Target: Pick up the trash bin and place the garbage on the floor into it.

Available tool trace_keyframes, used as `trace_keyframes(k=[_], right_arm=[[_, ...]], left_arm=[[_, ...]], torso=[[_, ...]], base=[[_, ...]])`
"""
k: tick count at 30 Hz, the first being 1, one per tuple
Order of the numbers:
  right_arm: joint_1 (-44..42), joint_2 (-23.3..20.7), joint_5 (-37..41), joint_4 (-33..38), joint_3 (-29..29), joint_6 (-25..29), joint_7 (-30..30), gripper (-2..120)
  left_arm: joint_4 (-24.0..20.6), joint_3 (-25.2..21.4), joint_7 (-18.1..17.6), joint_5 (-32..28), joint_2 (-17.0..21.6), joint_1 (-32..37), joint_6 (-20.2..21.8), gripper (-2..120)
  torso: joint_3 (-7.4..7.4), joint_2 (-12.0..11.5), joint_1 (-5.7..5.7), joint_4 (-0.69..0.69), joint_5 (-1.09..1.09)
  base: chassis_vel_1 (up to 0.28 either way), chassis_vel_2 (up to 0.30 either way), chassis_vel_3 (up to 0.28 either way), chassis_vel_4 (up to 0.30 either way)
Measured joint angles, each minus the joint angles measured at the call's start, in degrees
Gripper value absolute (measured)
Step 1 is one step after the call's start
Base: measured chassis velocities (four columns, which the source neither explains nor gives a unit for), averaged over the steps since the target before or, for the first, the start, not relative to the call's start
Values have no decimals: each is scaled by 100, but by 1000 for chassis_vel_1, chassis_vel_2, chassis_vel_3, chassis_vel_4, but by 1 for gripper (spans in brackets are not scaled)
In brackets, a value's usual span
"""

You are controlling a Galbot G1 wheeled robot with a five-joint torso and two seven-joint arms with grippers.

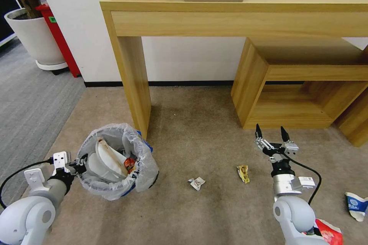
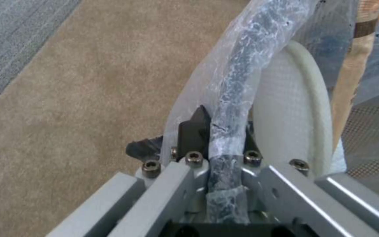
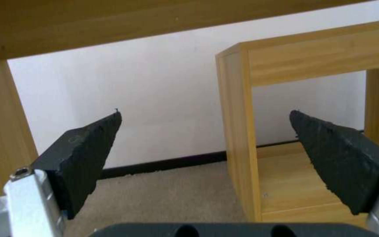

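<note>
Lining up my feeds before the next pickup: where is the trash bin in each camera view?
Head view: the trash bin is lower left, beside the table leg, its rim clamped by the left gripper.
Left wrist view: its bagged rim runs up from between the fingers.
Right wrist view: looks past the open right gripper at the wall and wooden shelf instead.
Shared landmark: the beige carpet.
</note>
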Motion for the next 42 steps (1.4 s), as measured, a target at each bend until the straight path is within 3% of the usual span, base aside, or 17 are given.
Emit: trace_keyframes(k=[17,24,28,30,31,32,34,35,36,39,42], right_arm=[[31,-18,50,-78,-97,75,-41,100],[99,-125,254,-100,-434,-264,244,100],[167,-386,729,-95,-1031,-883,730,100],[271,-584,1205,-59,-1454,-1476,1214,100],[416,-772,1752,-28,-1798,-2094,1627,100],[416,-772,1752,-28,-1798,-2094,1627,100],[650,-1045,2337,-16,-2164,-2740,2140,100],[922,-1384,2830,-39,-2504,-3346,2629,100],[922,-1384,2830,-39,-2504,-3346,2629,100],[1354,-1993,3637,-145,-2971,-4175,3086,100],[1572,-2213,4129,-186,-3211,-4603,3194,100]], left_arm=[[21,-3,4,26,-26,8,-7,0],[34,-5,7,39,-27,18,-16,0],[50,-17,9,42,-15,23,-19,0],[57,-19,6,42,-11,16,-19,0],[71,-19,-2,42,-13,7,-19,0],[71,-19,-2,42,-13,7,-19,0],[98,-19,-8,65,-22,3,-19,0],[140,-2,-8,87,-30,-15,-19,0],[140,-2,-8,87,-30,-15,-19,0],[251,87,-12,129,-53,-112,-20,0],[298,105,-3,176,-98,-122,-31,0]], torso=[[1,0,0,0,0],[0,0,0,0,0],[0,0,0,0,0],[0,0,0,0,0],[0,0,0,0,2],[0,0,0,0,2],[0,0,0,0,0],[0,0,0,2,2],[0,0,0,2,2],[1,0,0,-1,-2],[1,0,0,-2,1]], base=[[-57,63,61,-55],[0,0,0,0],[0,0,0,0],[0,0,0,0],[0,0,0,0],[0,0,0,0],[0,0,0,0],[0,0,0,0],[0,0,0,0],[0,0,0,0],[0,0,0,0]])
